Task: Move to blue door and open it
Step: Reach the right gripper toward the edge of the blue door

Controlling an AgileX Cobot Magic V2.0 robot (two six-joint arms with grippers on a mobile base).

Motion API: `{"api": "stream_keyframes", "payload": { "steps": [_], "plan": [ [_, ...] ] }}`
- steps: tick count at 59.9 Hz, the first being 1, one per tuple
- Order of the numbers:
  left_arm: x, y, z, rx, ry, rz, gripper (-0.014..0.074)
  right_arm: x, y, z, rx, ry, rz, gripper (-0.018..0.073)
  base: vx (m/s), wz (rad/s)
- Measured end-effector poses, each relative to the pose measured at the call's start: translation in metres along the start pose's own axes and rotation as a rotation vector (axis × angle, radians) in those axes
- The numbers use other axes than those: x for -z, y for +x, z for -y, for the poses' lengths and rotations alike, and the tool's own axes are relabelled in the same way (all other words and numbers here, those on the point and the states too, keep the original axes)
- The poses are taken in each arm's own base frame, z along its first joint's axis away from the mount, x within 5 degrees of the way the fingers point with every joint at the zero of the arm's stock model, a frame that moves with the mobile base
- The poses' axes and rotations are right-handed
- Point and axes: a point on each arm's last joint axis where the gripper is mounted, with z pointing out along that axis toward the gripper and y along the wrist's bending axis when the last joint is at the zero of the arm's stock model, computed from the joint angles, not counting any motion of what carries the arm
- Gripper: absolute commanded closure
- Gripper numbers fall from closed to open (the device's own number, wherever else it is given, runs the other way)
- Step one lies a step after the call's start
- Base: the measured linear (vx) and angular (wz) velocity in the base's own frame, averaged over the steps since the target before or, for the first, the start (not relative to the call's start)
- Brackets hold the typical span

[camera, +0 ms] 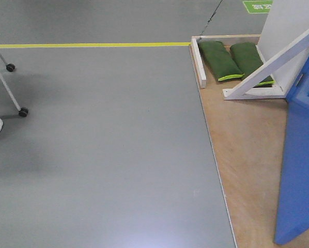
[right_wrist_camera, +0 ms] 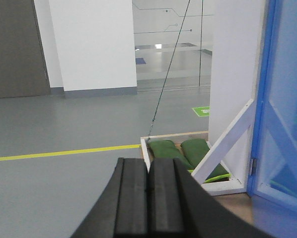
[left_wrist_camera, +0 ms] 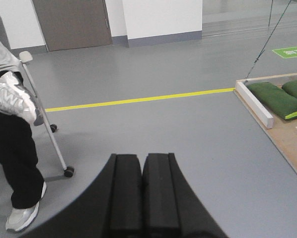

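The blue door (camera: 299, 155) stands at the right edge of the front view, on a wooden platform (camera: 247, 150). Only its lower part shows; no handle or lock is in view. In the right wrist view its glossy blue face (right_wrist_camera: 287, 74) fills the right edge, with a small hinge on its left side. My left gripper (left_wrist_camera: 142, 158) is shut and empty, held over bare grey floor. My right gripper (right_wrist_camera: 148, 163) is shut and empty, pointing toward the platform, left of the door and well short of it.
A white panel with white wooden braces (camera: 268, 72) stands behind the door, with two green sandbags (camera: 219, 59) at its foot. A yellow floor line (camera: 92, 45) runs across. A person (left_wrist_camera: 14, 148) and a wheeled stand (left_wrist_camera: 49, 134) are at the left.
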Motion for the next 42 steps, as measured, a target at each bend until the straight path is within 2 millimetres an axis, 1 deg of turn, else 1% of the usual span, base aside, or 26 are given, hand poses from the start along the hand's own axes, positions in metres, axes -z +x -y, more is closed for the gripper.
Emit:
{"api": "stream_keyframes", "payload": {
  "steps": [20, 42],
  "plan": [
    [0.0000, 0.0000, 0.0000, 0.000, 0.000, 0.000, 0.0526, 0.0000, 0.0000, 0.0000, 0.000, 0.000, 0.000, 0.0557, 0.24, -0.04],
    [0.0000, 0.0000, 0.0000, 0.000, 0.000, 0.000, 0.0526, 0.0000, 0.0000, 0.0000, 0.000, 0.000, 0.000, 0.0557, 0.08, 0.00]
  ]
}}
